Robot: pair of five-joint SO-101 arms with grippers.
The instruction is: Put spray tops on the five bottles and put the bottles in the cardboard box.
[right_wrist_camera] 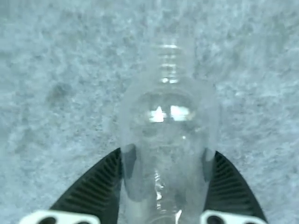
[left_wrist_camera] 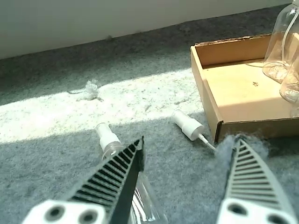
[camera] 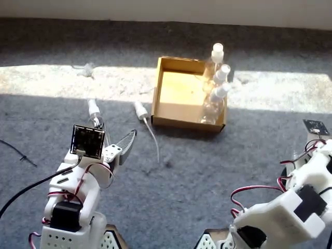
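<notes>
The cardboard box (camera: pixel 155 98) (left_wrist_camera: pixel 205 93) lies on the grey carpet, and three clear bottles (camera: pixel 215 85) (left_wrist_camera: pixel 282 46) with white spray tops stand along one of its sides. A fourth bottle (camera: pixel 94 110) (left_wrist_camera: pixel 110 142) with a top lies just ahead of my left gripper (camera: pixel 116 129) (left_wrist_camera: pixel 189 144), partly under one finger; this gripper is open and holds nothing. A loose spray top (camera: pixel 140 110) (left_wrist_camera: pixel 187 125) with a long tube rests on the carpet beside the box. My right gripper (right_wrist_camera: pixel 166 156) is opening around a clear bottle (right_wrist_camera: pixel 168 116) with a bare threaded neck, above the carpet.
The right arm (camera: pixel 290 207) sits at the near right of the carpet. A small lump of fluff (camera: pixel 85 68) (left_wrist_camera: pixel 88 89) lies in the sunlit strip, left of the box. A black cable (camera: pixel 15 150) trails at the far left.
</notes>
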